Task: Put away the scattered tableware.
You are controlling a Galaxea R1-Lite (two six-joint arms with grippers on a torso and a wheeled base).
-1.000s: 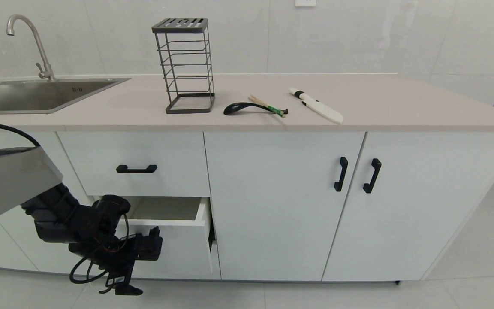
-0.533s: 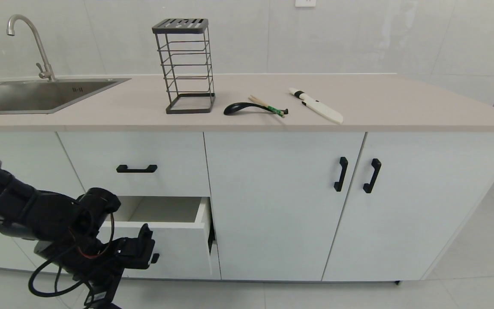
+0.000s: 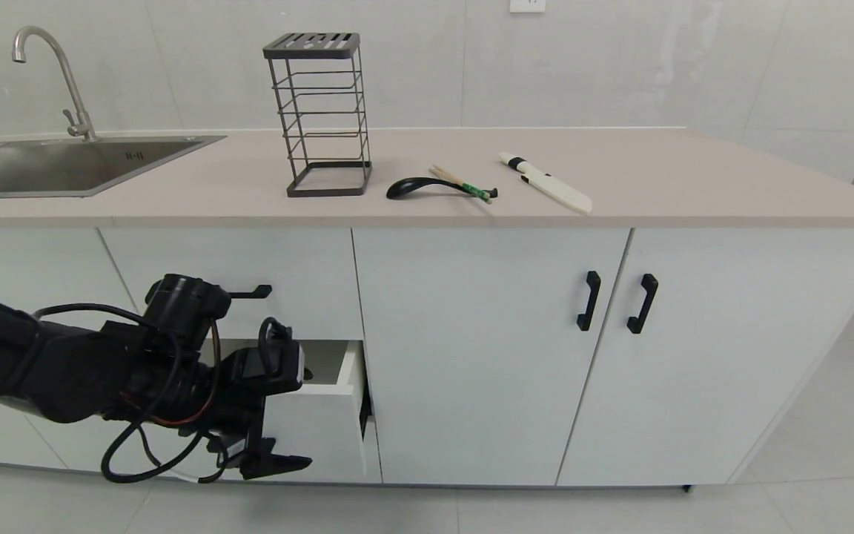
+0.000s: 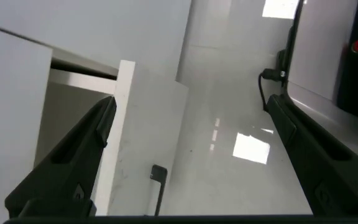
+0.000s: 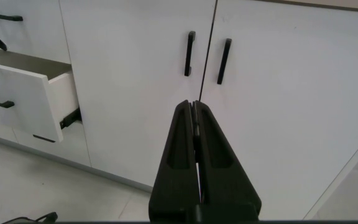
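On the counter [image 3: 657, 178] lie a black spoon [image 3: 427, 185], a pair of chopsticks [image 3: 460, 182] crossing its handle, and a white knife [image 3: 545, 182] to their right. The lower drawer [image 3: 323, 386] under the counter stands pulled out, and its inside looks bare. My left gripper [image 3: 299, 415] is open right in front of that drawer, holding nothing; its wrist view shows the drawer front [image 4: 148, 143] between the spread fingers [image 4: 73, 168]. My right gripper [image 5: 195, 112] is shut on nothing, low before the cabinet doors [image 5: 142, 74].
A tall wire rack [image 3: 321, 111] stands on the counter left of the spoon. A sink [image 3: 64, 163] with a faucet [image 3: 64, 74] is at the far left. A closed drawer [image 3: 234, 282] sits above the open one. The two-door cabinet's handles [image 3: 588, 300] lie to the right.
My left arm has risen and swung right, bringing its open gripper up in front of the open drawer. The tableware on the counter has not moved.
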